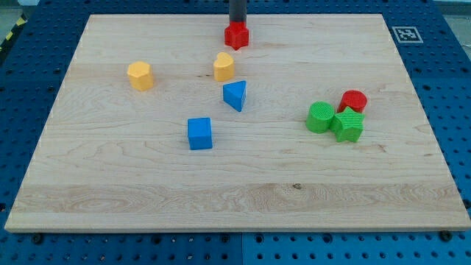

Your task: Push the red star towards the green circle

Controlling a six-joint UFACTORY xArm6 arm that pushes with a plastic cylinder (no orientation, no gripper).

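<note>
Red star (236, 34) sits at the view's top, near the board's far edge, and my tip (238, 25) stands right behind it, touching or all but touching its upper side. The rod has no jaws to open or close and holds nothing; it can only shove.

From the tip, the star lies straight toward the view's bottom. The green circle (319, 117) is well away, down and toward the view's right, so the line from star to circle runs diagonally. As I judge it, my tip is placed for a push straight down the view, not along that diagonal; I would want it shifted round to the star's upper left side before driving.

Working outward: a yellow block (224, 66) lies just below the star, slightly to the view's left, with a blue triangle (235, 95) beneath it. A straight downward push risks hitting the yellow one. Beside the green circle a green star-like block (348, 125) touches it, and a red cylinder (354, 101) sits just behind. A yellow hexagon (140, 75) and blue cube (199, 133) lie off to the left on the wooden board (243, 195).
</note>
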